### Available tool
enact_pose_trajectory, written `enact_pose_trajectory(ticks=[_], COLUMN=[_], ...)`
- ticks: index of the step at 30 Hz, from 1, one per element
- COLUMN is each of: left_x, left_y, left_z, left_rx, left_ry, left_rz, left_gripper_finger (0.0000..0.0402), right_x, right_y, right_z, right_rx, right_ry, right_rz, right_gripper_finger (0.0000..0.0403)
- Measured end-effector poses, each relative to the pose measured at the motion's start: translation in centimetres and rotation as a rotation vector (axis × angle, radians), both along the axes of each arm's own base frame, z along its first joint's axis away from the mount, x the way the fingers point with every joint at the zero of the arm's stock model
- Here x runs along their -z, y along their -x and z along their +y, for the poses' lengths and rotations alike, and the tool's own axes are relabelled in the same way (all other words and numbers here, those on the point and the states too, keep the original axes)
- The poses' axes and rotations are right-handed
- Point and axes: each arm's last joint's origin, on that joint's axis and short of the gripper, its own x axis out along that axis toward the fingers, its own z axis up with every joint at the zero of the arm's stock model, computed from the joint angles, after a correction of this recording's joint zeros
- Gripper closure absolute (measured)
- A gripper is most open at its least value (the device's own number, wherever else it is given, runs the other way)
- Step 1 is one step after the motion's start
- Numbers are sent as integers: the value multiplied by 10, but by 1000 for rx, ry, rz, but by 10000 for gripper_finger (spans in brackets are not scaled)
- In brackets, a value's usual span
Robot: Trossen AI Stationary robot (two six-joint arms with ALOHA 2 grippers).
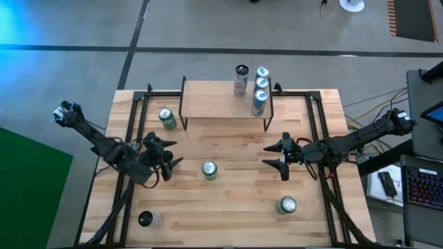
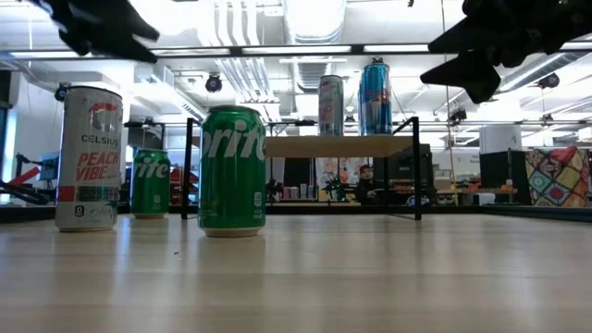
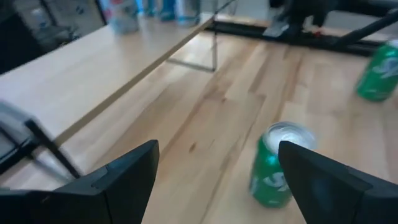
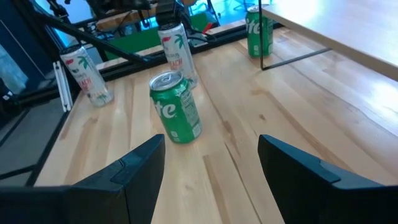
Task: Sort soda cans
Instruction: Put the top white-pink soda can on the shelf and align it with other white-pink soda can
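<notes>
Four cans stand on the raised shelf [image 1: 208, 104] beyond both grippers: one black-topped can [image 1: 241, 79] and three pale blue cans [image 1: 261, 88] in a row. Sorting looks partly done. Three green cans remain loose: the centre green can [image 1: 209, 170] lies between the grippers, just ahead of the left gripper [image 1: 166, 153], whose fingers stand apart and empty. Right gripper [image 1: 280, 156] likewise apart, holding nothing. Another dark-topped can [image 1: 145, 219] waits near the left gripper's table edge.
</notes>
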Motion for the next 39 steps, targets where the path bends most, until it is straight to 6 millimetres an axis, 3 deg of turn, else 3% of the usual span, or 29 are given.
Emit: enact_pose_trajectory(ticks=[6, 11, 22, 35, 39], left_x=[18, 28, 3, 31, 38], left_y=[10, 12, 22, 15, 14], left_z=[7, 6, 9, 4, 3], left_rx=[-106, -77, -57, -104, -124], left_ry=[51, 145, 223, 224, 204], left_rz=[51, 112, 283, 389, 422], left_gripper_finger=[87, 87, 71, 20, 26], right_x=[4, 8, 6, 8, 7], right_y=[1, 2, 2, 2, 2], right_z=[0, -1, -1, -1, -1], right_rx=[-3, 0, 13, 14, 14], right_ry=[20, 20, -23, -20, -22], right_rz=[39, 69, 51, 60, 58], right_gripper_finger=[156, 156, 156, 156, 156])
